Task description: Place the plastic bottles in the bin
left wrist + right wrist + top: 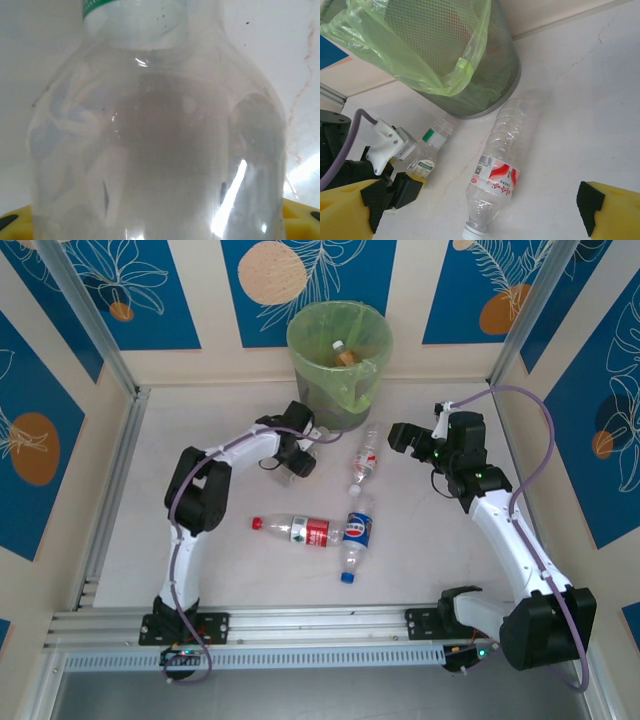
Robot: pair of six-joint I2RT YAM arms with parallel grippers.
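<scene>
Two end effectors are in play, and the left end effector is the busy one. Its yellow fingers are closed on the body of a small clear green-labelled bottle, low down just beside the foot of the bin. I cannot tell whether the bottle is off the surface. The right end effector hangs with its jaws spread wide and nothing between them, near a red-and-white-labelled bottle. That bottle lies on its side with its white cap pointing away from the bin and its base close to the mesh wall. Nearer the arm bases lie a red-labelled bottle and a blue-labelled bottle, which meet or nearly meet where the red one's base reaches the blue one's side. At least one orange-marked bottle already sits inside the green liner. All of these look empty and thin-walled, so I judge them very light, easy to dent and slick. Being round, the ones lying down will likely roll if nudged. The best hold is probably across the straight mid-body, at the label or ribs, with only a modest squeeze. The tapered shoulder and neck would tend to slip out of the pads. The bin's rim stands well above the bottles, so the held one likely needs a clear lift before release.
</scene>
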